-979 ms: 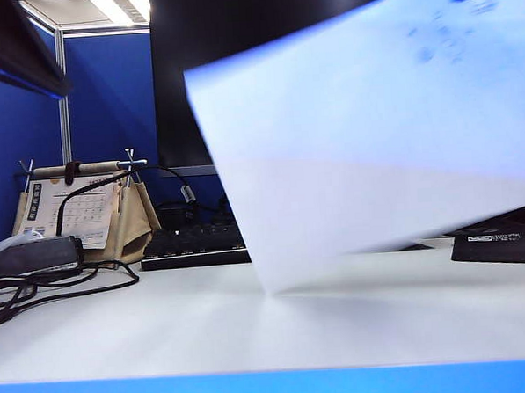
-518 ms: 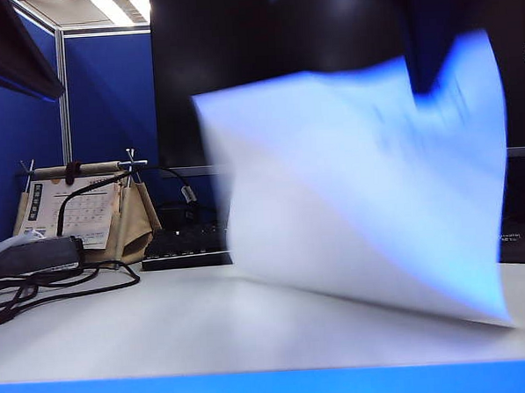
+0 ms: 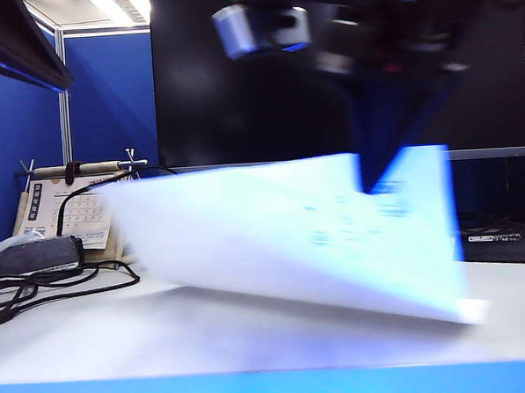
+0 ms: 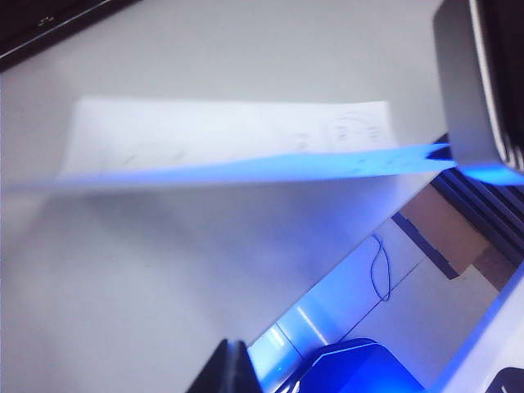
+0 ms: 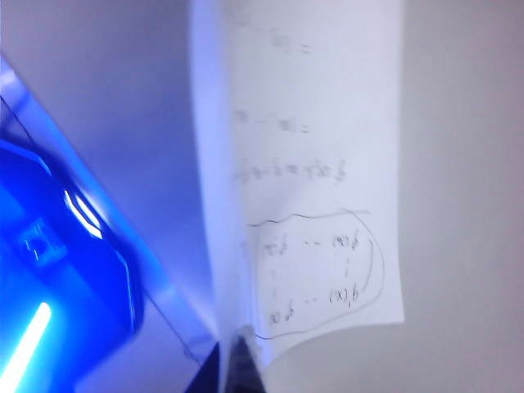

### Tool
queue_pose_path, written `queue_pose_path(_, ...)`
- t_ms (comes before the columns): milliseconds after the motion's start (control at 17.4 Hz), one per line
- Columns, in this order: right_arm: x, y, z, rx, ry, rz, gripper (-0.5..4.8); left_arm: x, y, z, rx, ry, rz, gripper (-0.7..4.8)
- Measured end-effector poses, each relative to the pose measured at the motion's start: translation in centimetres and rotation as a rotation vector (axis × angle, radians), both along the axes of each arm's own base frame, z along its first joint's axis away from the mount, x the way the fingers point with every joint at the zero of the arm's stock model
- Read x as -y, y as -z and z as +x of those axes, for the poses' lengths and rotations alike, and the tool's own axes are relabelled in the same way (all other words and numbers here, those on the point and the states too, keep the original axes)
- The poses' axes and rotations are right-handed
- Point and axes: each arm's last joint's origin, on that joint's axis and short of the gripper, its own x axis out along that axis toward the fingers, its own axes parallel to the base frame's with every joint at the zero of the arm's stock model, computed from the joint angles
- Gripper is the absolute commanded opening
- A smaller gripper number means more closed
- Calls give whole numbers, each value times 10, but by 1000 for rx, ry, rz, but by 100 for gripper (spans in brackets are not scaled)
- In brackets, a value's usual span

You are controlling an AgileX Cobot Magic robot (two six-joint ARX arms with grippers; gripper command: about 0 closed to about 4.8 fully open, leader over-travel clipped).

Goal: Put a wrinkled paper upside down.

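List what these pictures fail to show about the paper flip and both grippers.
- Writing on the wrinkled paper: motion blur smears it in the exterior view; partly legible in the right wrist view.
- Right gripper: pinches the sheet's upper edge; its fingertips are a dark blur.
- Left gripper: only its two dark finger tips show at the left wrist frame's edge, closed together.
- Desk calendar: its right part is hidden behind the sheet.
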Motion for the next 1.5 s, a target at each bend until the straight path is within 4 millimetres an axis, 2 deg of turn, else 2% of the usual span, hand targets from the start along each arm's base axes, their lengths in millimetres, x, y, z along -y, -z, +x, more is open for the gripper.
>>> queue_pose_path(115, -6, 13, 21, -21, 43, 12, -5, 0, 0, 0, 4, 0, -4, 9)
queue_pose_path(288, -9, 38, 37, -88, 67, -56, -6, 0, 0, 0, 4, 0, -3, 9)
queue_pose_path(345, -7, 45, 43, -104, 83, -77, -6, 0, 0, 0, 3, 0, -3, 9)
queue_pose_path(461, 9, 55, 62, -110, 159, -79, -6, -1, 1, -1, -13, 0, 11, 9)
queue_pose_path(518, 18, 56, 71, -121, 194, -71, -6, -1, 1, -1, -13, 0, 12, 9)
queue_pose_path(749, 32, 53, 82, -173, 231, 5, -1, 0, 0, 0, 0, 0, 1, 9)
queue_pose_path(864, 36, 48, 87, -171, 233, 69, 55, 1, -2, 1, 18, -3, -12, 9)
queue_pose_path(1152, 32, 41, 87, -254, 205, 258, 57, 1, -4, 2, 45, -21, -20, 9)
queue_pose_path(1209, 27, 41, 83, -280, 188, 276, 82, 1, -4, 2, 45, -21, -20, 9)
queue_pose_path(1324, 16, 40, 74, -296, 132, 286, 204, 1, -4, 2, 45, -22, -20, 9)
queue_pose_path(1382, 10, 40, 70, -299, 107, 290, 238, 1, -4, 2, 45, -22, -20, 9)
queue_pose_path(1497, 8, 40, 67, -303, 104, 291, 271, 1, -4, 2, 45, -22, -19, 9)
